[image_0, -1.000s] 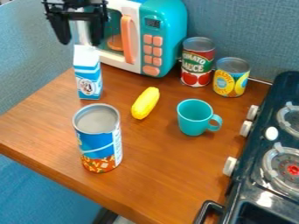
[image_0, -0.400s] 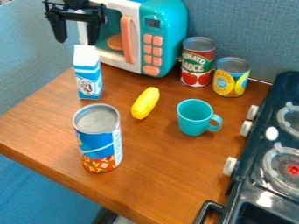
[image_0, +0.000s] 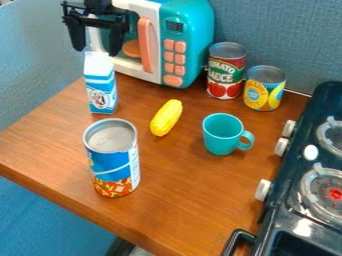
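The black gripper (image_0: 96, 50) hangs at the upper left, open, its two fingers apart with nothing held between them. Just below it stands a blue and white milk carton (image_0: 101, 89), upright, whose top lies near the fingertips; whether they touch cannot be told. A yellow corn-like toy (image_0: 166, 117) lies on the wooden table (image_0: 180, 200) right of the carton. The teal cup (image_0: 221, 135) is upright, handle to the right. Nearer the front, a large blue can (image_0: 113, 165) with a grey top stands upright.
A teal and white toy microwave (image_0: 190, 30) stands behind the carton. Next to it are a tomato sauce can (image_0: 226, 75) and a smaller yellow can (image_0: 264, 92) by the wall. The dark toy stove (image_0: 294, 175) borders the table's right side.
The gripper has shifted slightly to the right and a little lower, still open. The objects on the table have kept their places.
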